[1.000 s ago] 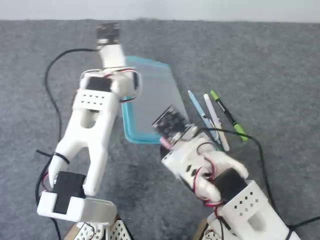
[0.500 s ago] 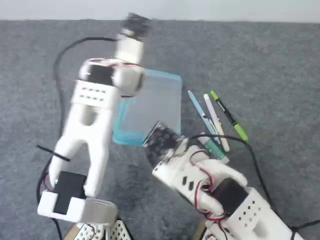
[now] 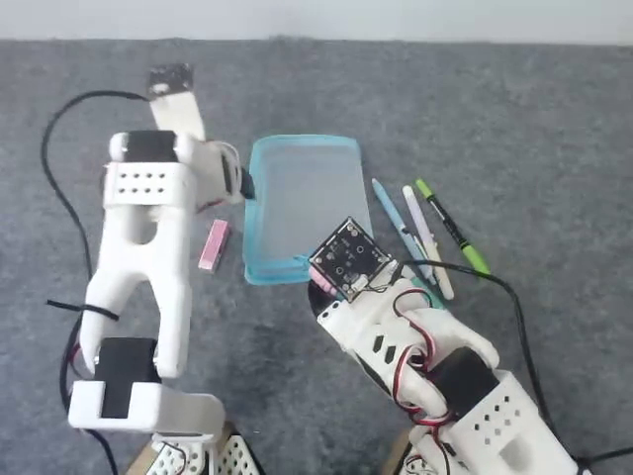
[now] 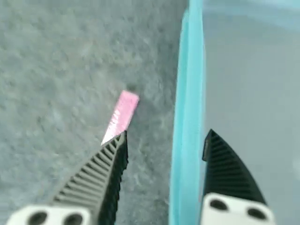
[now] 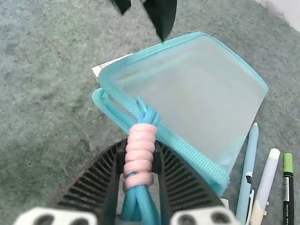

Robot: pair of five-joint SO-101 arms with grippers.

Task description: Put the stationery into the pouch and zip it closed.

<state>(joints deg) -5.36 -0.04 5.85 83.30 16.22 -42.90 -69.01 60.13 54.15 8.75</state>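
The left gripper [image 4: 166, 136] is spread wide, its jaws set astride the teal edge of the pouch [image 4: 243, 70]. One jaw is placed over the pouch's clear face, the other over the grey carpet [image 4: 56, 70]. A pink eraser [image 4: 121, 116] is seen on the carpet just beyond the outer jaw's tip. The right gripper [image 5: 140, 151] is clamped on the pouch's pull cord [image 5: 145, 117], which is wrapped in pink, at the corner nearest it. A blue pen [image 3: 394, 218], a white pen [image 3: 427, 240] and a green pen [image 3: 452, 228] are laid just beside the right gripper, outside the pouch.
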